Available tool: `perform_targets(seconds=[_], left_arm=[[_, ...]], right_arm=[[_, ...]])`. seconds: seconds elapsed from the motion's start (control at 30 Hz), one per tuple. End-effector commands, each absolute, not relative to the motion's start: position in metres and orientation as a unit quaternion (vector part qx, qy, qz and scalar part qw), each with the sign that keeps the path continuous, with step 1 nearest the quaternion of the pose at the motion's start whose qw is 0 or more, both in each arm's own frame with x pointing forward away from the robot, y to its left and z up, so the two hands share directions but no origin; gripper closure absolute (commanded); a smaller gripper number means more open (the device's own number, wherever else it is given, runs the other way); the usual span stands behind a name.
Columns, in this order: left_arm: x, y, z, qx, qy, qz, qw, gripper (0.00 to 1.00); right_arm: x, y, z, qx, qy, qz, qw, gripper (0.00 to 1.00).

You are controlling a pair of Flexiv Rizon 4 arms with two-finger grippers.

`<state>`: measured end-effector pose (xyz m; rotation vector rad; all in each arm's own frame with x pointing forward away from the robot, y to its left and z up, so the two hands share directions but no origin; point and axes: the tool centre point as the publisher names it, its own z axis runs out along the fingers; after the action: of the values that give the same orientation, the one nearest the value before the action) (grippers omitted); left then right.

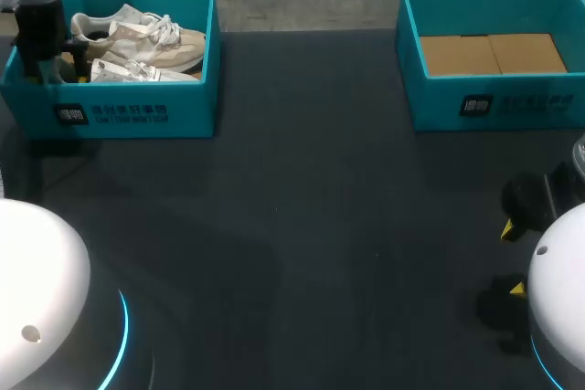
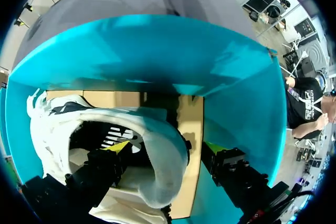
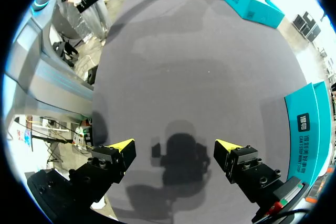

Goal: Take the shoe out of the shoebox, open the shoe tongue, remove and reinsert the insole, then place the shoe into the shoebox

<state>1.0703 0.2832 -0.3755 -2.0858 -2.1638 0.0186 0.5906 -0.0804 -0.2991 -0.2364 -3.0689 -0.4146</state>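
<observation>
Shoes (image 1: 137,43), a pale pair, lie inside the shoebox (image 1: 137,114), neither lifted out yet. The left gripper (image 2: 167,149) sits down in that box at the heel end. Its jaws are apart, straddling one shoe's heel collar: one finger is inside the opening and the other outside with a gap, seemingly set to pinch and lift. The right gripper (image 3: 176,150) hangs spread over bare table (image 1: 302,226), well apart from the shoebox, probably to keep clear.
</observation>
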Motion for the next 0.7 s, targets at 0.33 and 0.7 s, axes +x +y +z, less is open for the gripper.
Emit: perform_targets(seconds=[0.33, 0.7], left_arm=[[1.071, 0.286, -0.385, -0.694, -0.717, 0.016, 0.065, 0.2], [1.07, 0.283, -0.39, -0.698, -0.713, 0.015, 0.068, 0.36]], right_arm=[[0.589, -0.081, -0.3, -0.076, -0.988, -0.133, 0.017, 0.0], [0.589, -0.081, -0.3, -0.076, -0.988, -0.133, 0.017, 0.0]])
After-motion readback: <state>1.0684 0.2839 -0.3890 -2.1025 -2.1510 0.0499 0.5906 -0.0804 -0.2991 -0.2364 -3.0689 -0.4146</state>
